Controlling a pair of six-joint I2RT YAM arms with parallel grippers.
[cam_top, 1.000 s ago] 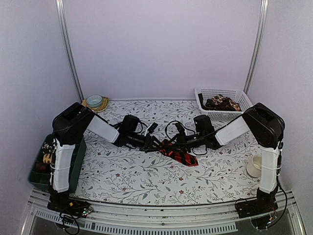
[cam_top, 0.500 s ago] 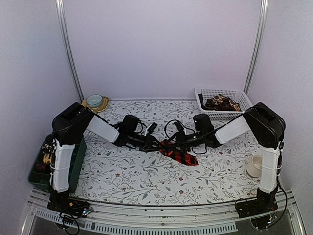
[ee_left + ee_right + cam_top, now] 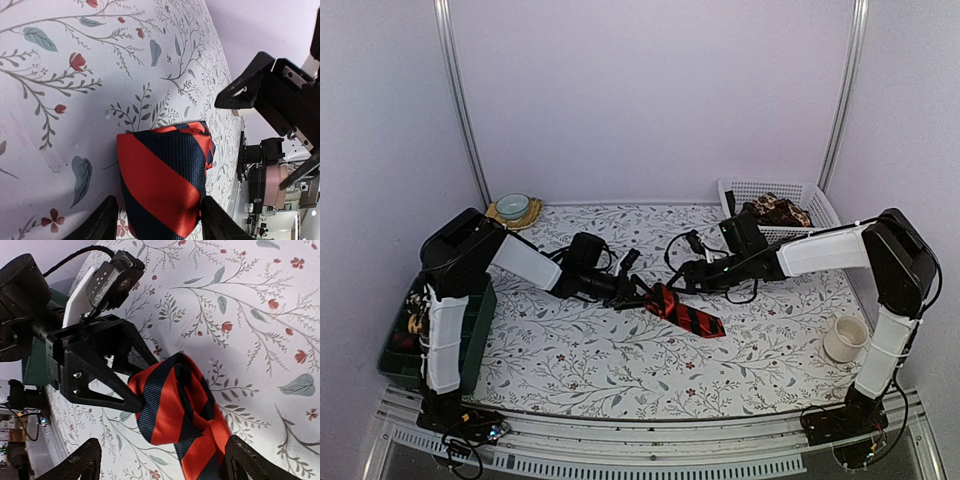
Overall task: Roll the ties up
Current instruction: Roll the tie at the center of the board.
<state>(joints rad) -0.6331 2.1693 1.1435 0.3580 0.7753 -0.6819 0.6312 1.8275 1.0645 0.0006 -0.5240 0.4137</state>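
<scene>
The right end effector (image 3: pixel 690 280) has drawn back and spread its fingers wide, letting go of the red striped tie (image 3: pixel 685 315), which now lies on the desk (image 3: pixel 580 360) just ahead of it. The left end effector (image 3: pixel 638 296) straddles the tie's folded end, though I cannot tell whether it pinches. The roll looks well along.

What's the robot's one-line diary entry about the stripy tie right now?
red necktie with dark diagonal stripes: mostly bundled up, on floral table | left gripper: straddling fold, grip unclear | right gripper: open over tie
</scene>
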